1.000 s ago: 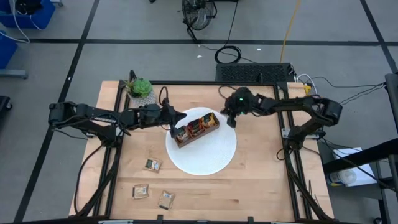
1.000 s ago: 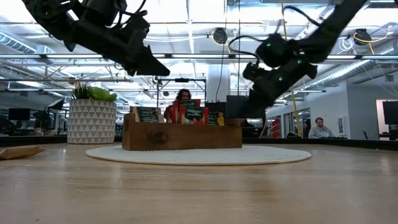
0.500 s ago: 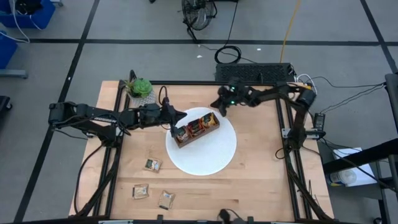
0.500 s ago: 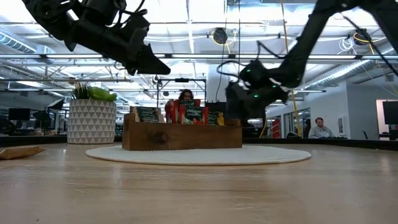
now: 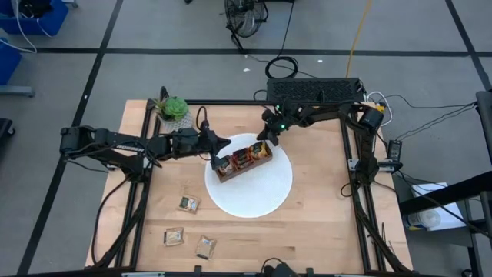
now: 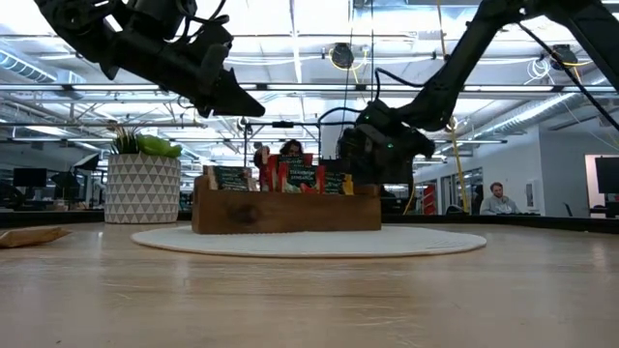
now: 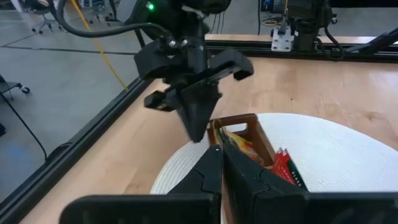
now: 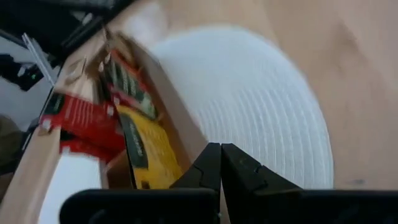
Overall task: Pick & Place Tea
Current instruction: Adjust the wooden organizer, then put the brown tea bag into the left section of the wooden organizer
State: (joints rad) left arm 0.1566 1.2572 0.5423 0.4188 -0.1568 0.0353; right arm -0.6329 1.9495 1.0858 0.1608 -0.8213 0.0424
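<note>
The brown wooden tray (image 5: 228, 171) lies aslant on the white plate (image 5: 261, 192) and holds upright red, green-labelled and yellow tea sachets (image 5: 244, 158). Three more sachets lie flat on the table near its near-left corner (image 5: 188, 204) (image 5: 175, 237) (image 5: 205, 246). My left gripper (image 5: 221, 145) hangs shut above the tray's left end, well over it in the low view (image 6: 244, 106). My right gripper (image 5: 264, 138) is shut, pointing down at the tray's right end (image 7: 198, 134); its wrist view shows the yellow sachet (image 8: 146, 149) and the tray wall (image 8: 168, 106) just ahead. My right gripper's shut fingertips (image 7: 198, 134) stand at the tray's far long side, near its right end, coming from above and from the table's far right. I cannot tell whether they touch the wood.
A potted plant (image 5: 173, 109) stands at the table's far-left corner, left of the plate. Black rails frame the table's left, right and far sides. Bare wood spreads over the near half and the right side (image 5: 323, 223). People show in the room behind (image 6: 498, 198).
My right gripper has swung from over the plate's right rim toward the table's left and come down beside the tray's right end. My left gripper has stayed where it was, above the tray's left end.
</note>
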